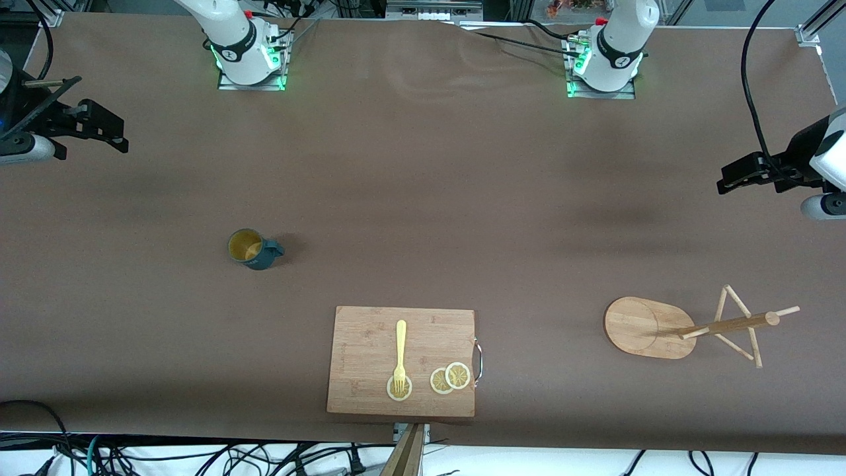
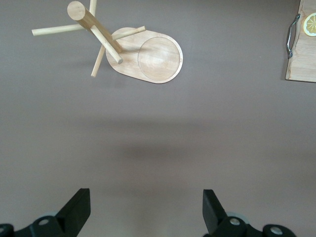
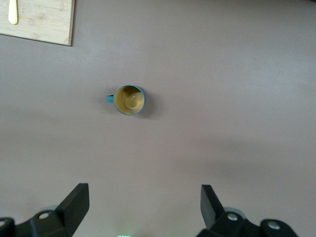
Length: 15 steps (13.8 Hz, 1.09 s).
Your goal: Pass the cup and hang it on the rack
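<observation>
The dark teal cup [image 1: 253, 249] stands upright on the table toward the right arm's end, showing its yellowish inside; it also shows in the right wrist view [image 3: 129, 99]. The bamboo rack [image 1: 651, 327] stands on its oval base toward the left arm's end, its post and thin pegs bare; it also shows in the left wrist view [image 2: 153, 57]. My right gripper [image 1: 115, 132] is open and empty over bare table at the right arm's end, apart from the cup; it also shows in its wrist view [image 3: 144, 195]. My left gripper [image 1: 727, 180] is open and empty over bare table at the left arm's end, apart from the rack; it also shows in its wrist view [image 2: 146, 197].
A rectangular wooden cutting board [image 1: 370, 337] lies near the table's front edge, between cup and rack. On it lie a yellow fork [image 1: 400, 350] and lemon slices [image 1: 451, 378]. Cables hang below the front edge.
</observation>
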### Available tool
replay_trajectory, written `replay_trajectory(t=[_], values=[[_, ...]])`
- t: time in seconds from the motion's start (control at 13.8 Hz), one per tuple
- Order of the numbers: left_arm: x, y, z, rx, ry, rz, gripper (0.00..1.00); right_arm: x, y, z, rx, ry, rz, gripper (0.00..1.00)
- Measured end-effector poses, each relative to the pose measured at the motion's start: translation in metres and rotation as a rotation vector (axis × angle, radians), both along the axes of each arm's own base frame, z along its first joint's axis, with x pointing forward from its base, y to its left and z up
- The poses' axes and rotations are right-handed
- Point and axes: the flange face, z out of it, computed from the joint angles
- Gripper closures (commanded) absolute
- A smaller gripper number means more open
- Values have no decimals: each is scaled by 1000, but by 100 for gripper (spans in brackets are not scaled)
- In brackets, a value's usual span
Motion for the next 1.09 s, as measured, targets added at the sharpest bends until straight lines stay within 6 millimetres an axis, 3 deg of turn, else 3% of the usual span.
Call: replay_trajectory(t=[1.09], values=[[0,-2,-1,0,1,0,0,0,1,-1,-4,-3,-46,0]])
